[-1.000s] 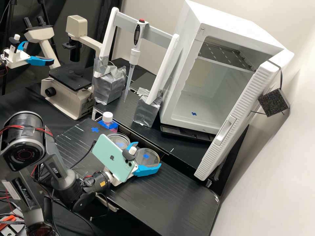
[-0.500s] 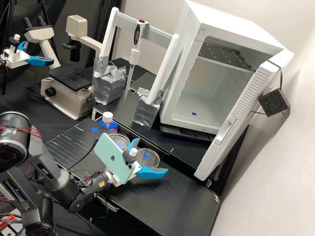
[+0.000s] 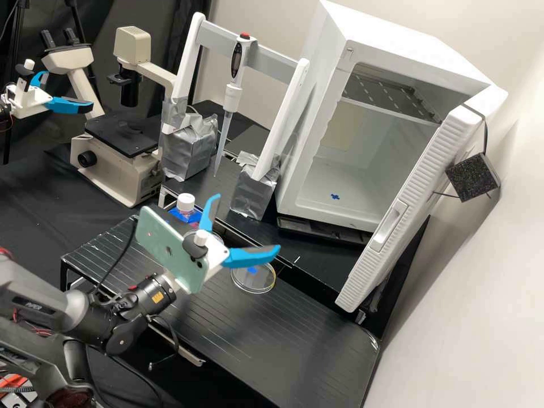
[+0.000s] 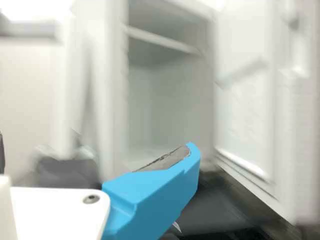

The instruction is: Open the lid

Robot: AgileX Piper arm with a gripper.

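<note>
My gripper (image 3: 245, 224) is open with nothing between its blue fingers, raised over the bench's back edge. Below it, a clear round dish (image 3: 255, 279) with a blue mark lies flat on the black bench; whether a lid covers it I cannot tell. A second clear dish (image 3: 195, 233) is mostly hidden behind the gripper's mount and the phone. Beyond that stands an upright bottle with a white cap (image 3: 186, 202) on it. In the wrist view, one blue finger of the gripper (image 4: 155, 192) points toward the white cabinet.
A mint-green phone (image 3: 170, 249) is fixed on the arm. Behind the bench are a pipette (image 3: 231, 99) on a white stand, a microscope (image 3: 122, 141), and a white cabinet (image 3: 340, 187) whose door (image 3: 405, 209) hangs open at the right.
The gripper was low by the near dish; it has risen and moved back and left, uncovering that dish more and hiding most of the other. Its fingers have spread wider apart.
</note>
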